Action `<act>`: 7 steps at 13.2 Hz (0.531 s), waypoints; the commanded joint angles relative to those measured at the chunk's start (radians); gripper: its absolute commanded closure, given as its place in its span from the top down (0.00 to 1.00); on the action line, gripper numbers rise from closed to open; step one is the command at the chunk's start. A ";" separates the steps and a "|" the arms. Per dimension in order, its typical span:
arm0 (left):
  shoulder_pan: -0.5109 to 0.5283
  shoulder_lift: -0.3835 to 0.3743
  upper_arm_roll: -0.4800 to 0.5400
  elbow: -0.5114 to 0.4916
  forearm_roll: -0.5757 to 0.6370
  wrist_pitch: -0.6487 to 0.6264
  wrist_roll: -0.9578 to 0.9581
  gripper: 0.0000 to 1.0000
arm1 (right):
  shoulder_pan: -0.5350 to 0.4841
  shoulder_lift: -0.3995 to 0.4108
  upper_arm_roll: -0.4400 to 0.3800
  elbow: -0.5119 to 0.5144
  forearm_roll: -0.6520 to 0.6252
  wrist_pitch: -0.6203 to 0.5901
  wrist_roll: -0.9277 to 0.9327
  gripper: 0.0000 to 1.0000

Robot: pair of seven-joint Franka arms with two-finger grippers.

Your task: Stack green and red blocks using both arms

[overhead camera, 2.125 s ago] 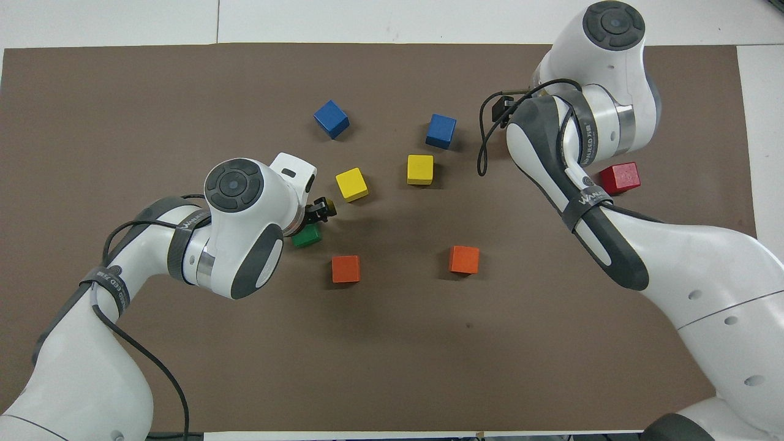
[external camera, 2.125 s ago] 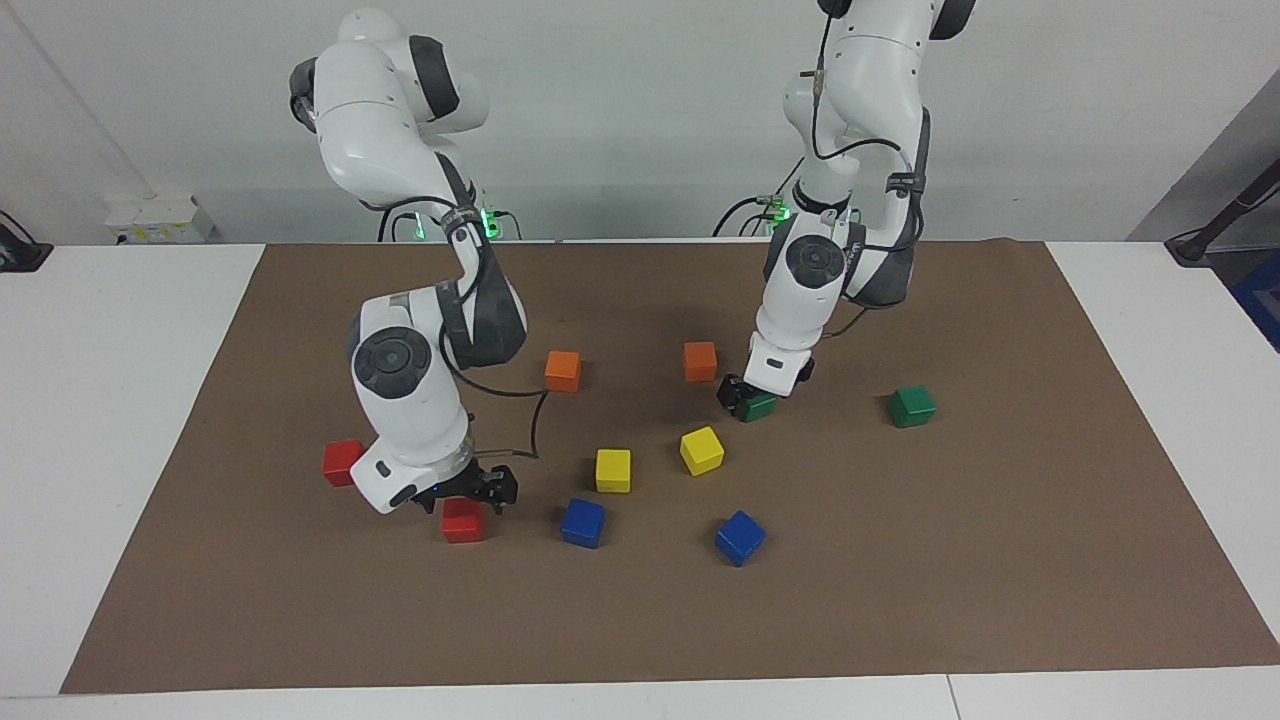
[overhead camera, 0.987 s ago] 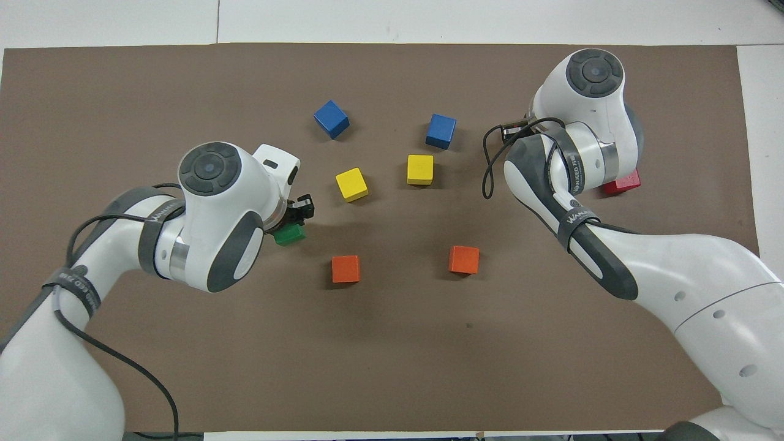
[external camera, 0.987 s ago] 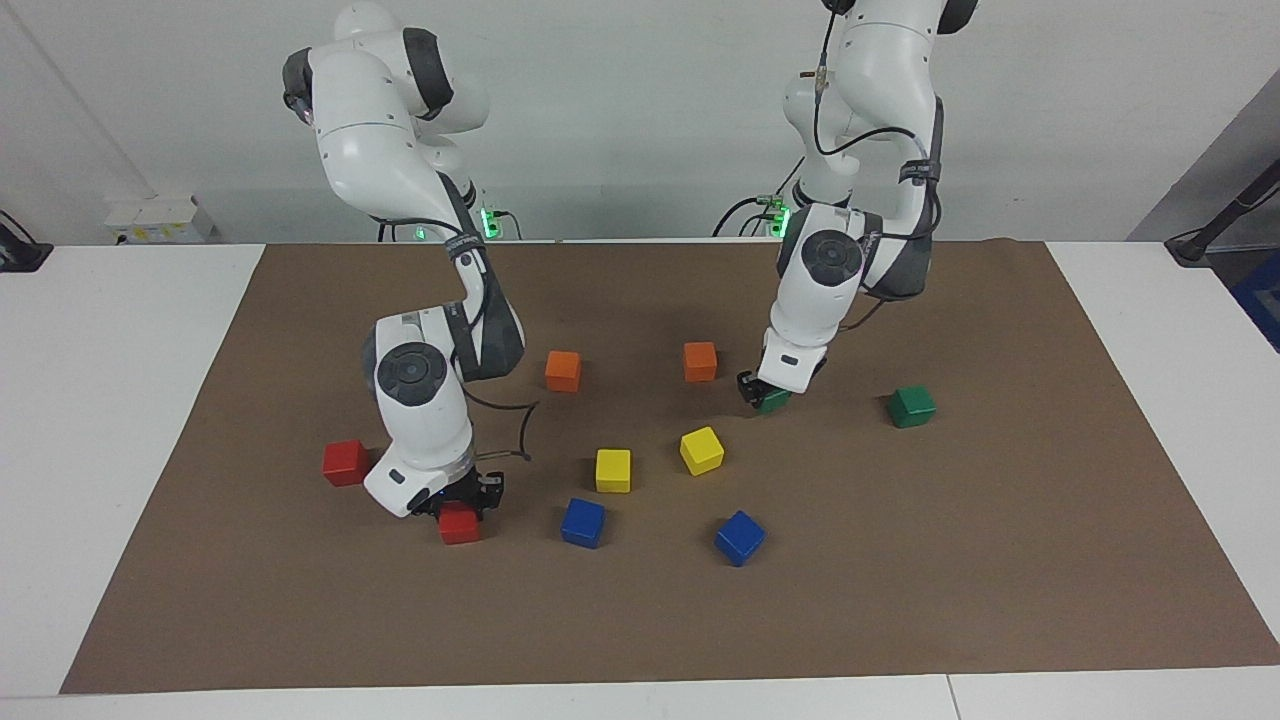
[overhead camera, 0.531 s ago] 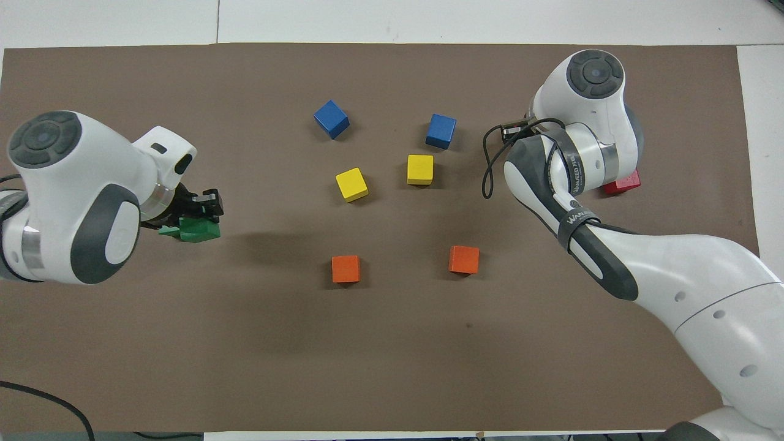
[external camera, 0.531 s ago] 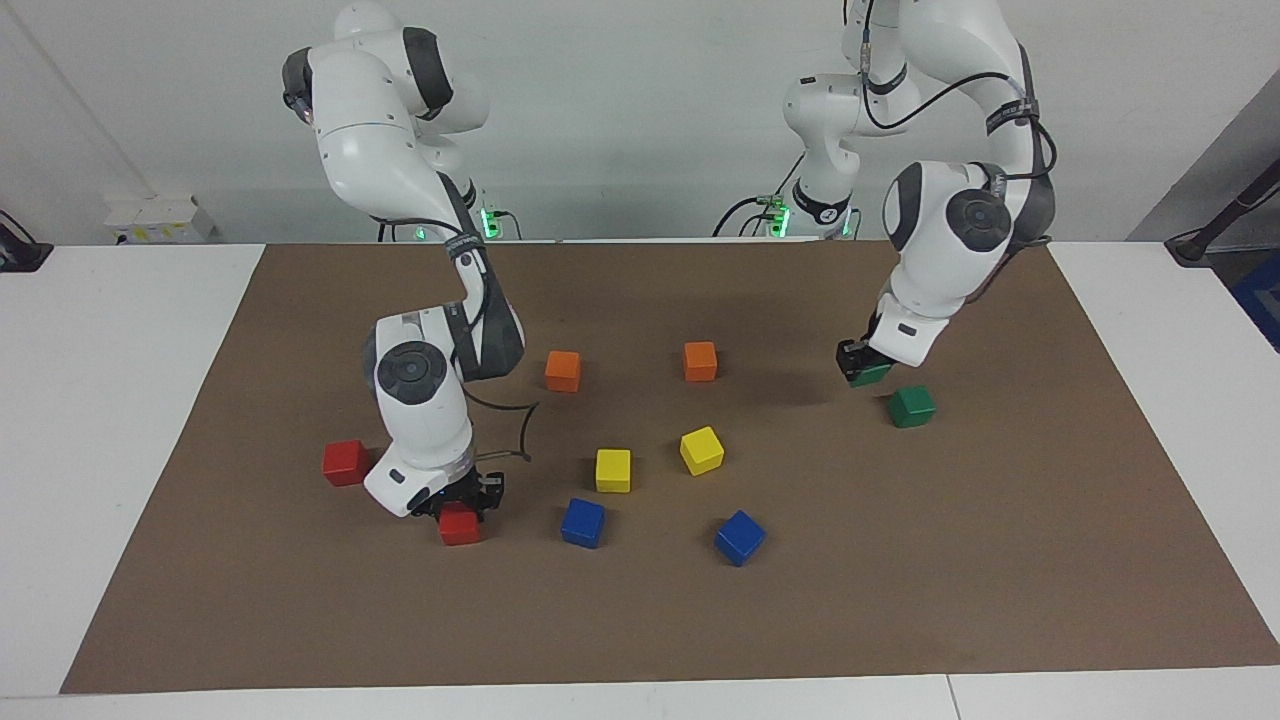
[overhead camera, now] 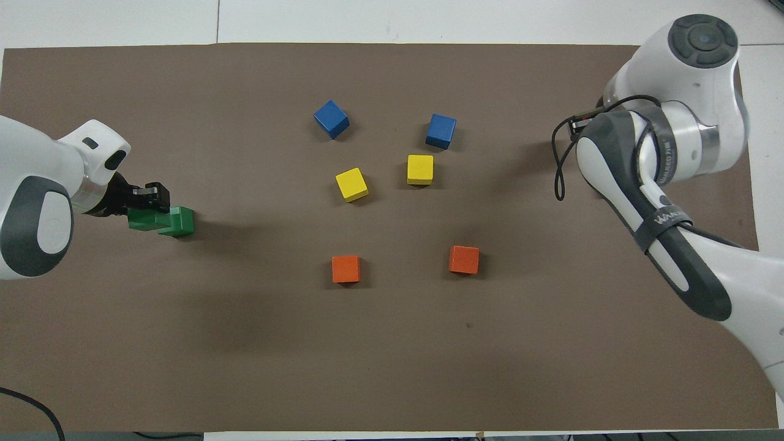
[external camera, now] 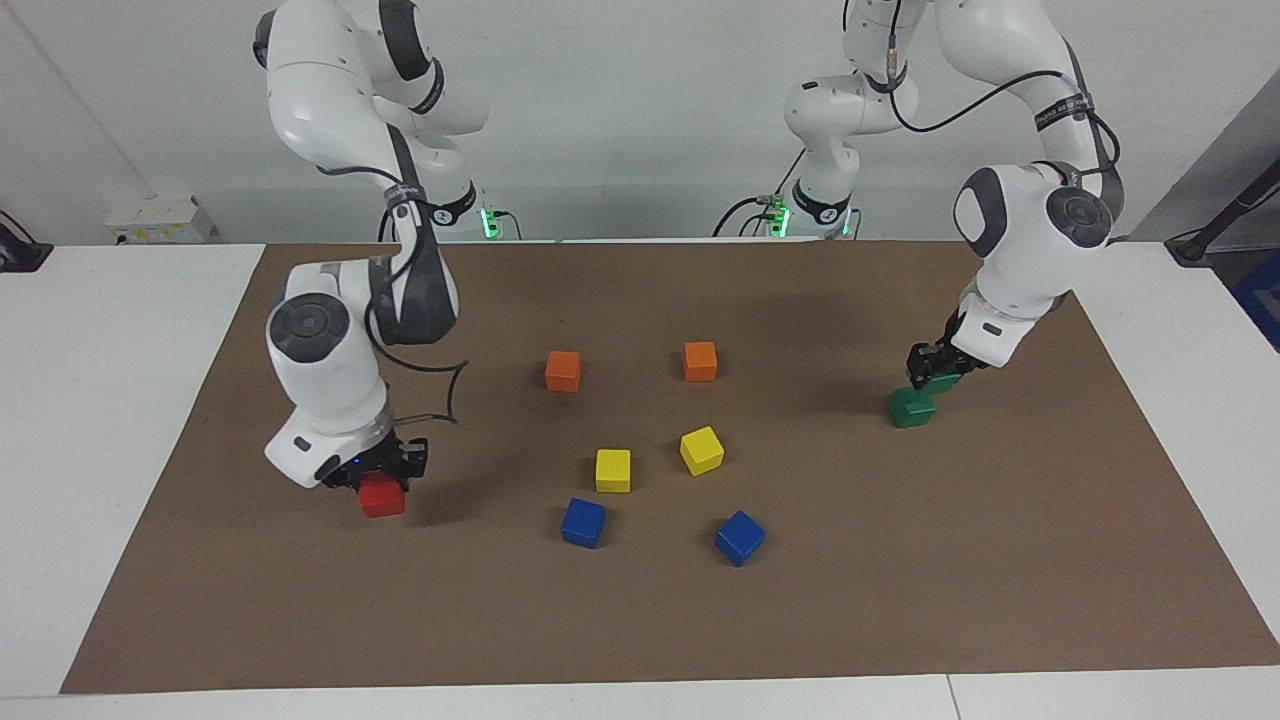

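Observation:
My left gripper (external camera: 932, 368) is shut on a dark-green cube (external camera: 945, 383) and holds it well above the mat, partly over the second green cube (external camera: 908, 410), which rests toward the left arm's end of the table. Both also show in the overhead view: the left gripper (overhead camera: 147, 201), the held cube (overhead camera: 142, 220) and the resting cube (overhead camera: 179, 223). My right gripper (external camera: 385, 476) is shut on a red cube (external camera: 381, 497) and holds it well above the mat toward the right arm's end. The second red cube is hidden by the right arm's wrist.
Two orange cubes (external camera: 563, 370) (external camera: 700, 361), two yellow cubes (external camera: 613, 470) (external camera: 702, 450) and two blue cubes (external camera: 582, 522) (external camera: 740, 537) lie in the middle of the brown mat (external camera: 1000, 560).
The left arm carried its green cube from the table's middle to the other green cube. The right gripper lifted its red cube and moved it toward the other red cube, which its wrist now hides.

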 commanded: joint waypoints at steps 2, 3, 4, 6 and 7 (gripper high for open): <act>0.029 0.028 -0.009 -0.009 0.000 0.052 0.031 0.00 | -0.090 -0.147 0.024 -0.212 0.007 0.035 -0.062 0.00; 0.029 0.028 -0.011 -0.009 0.000 0.054 0.033 0.00 | -0.103 -0.155 0.024 -0.227 0.032 0.051 -0.090 0.00; 0.029 0.031 -0.009 -0.011 0.000 0.057 0.033 0.00 | -0.135 -0.167 0.022 -0.264 0.063 0.085 -0.158 0.00; 0.024 0.037 -0.011 -0.012 0.000 0.068 0.033 0.00 | -0.170 -0.192 0.022 -0.335 0.085 0.157 -0.234 0.00; 0.021 0.037 -0.011 -0.014 0.000 0.069 0.033 0.00 | -0.169 -0.193 0.022 -0.335 0.083 0.157 -0.236 0.00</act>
